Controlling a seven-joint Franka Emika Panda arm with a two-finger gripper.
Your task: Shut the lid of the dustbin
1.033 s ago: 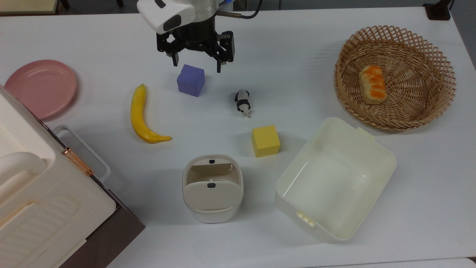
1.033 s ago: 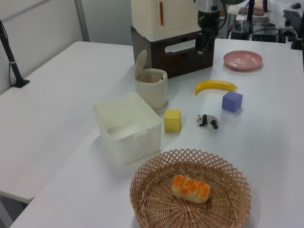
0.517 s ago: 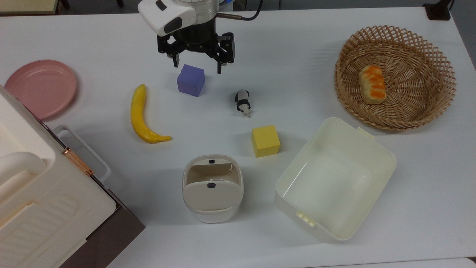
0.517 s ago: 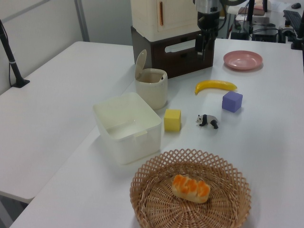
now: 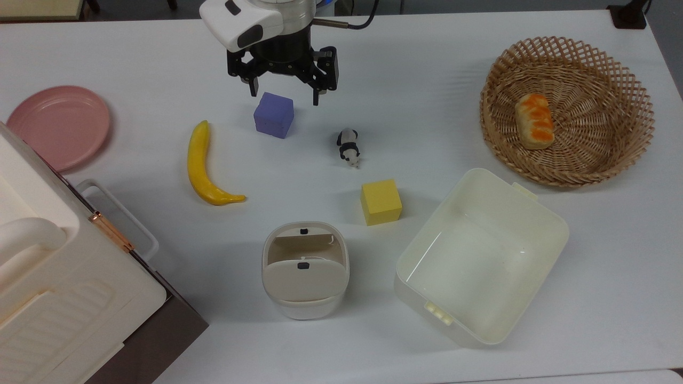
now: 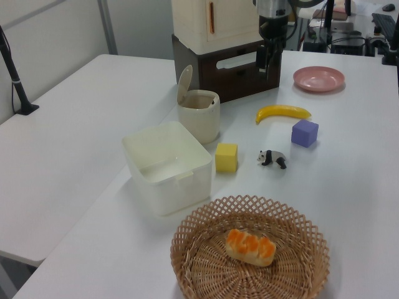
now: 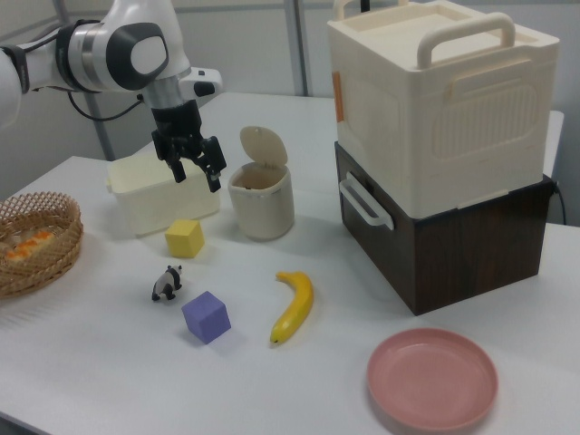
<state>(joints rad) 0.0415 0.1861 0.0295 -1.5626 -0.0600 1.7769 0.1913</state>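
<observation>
On the white table (image 5: 480,80) sit one banana (image 5: 205,166), one purple cube (image 5: 274,115), one yellow cube (image 5: 380,202), one toy panda (image 5: 348,147), one pink plate (image 5: 57,125), one cream tub (image 5: 480,256), one basket (image 5: 568,109) holding one bun (image 5: 534,120), and one big cream box (image 7: 435,100) on a dark brown stand (image 7: 453,240). The dustbin (image 5: 304,269) is small, white and rounded – it stands near the table's front edge in the top view, between the box and the tub, and its beige lid (image 6: 184,83) with a black button stands up, open. The gripper (image 5: 284,96) hangs with its two fingers spread wide and empty, above the purple cube in the top view – well apart from the dustbin.
</observation>
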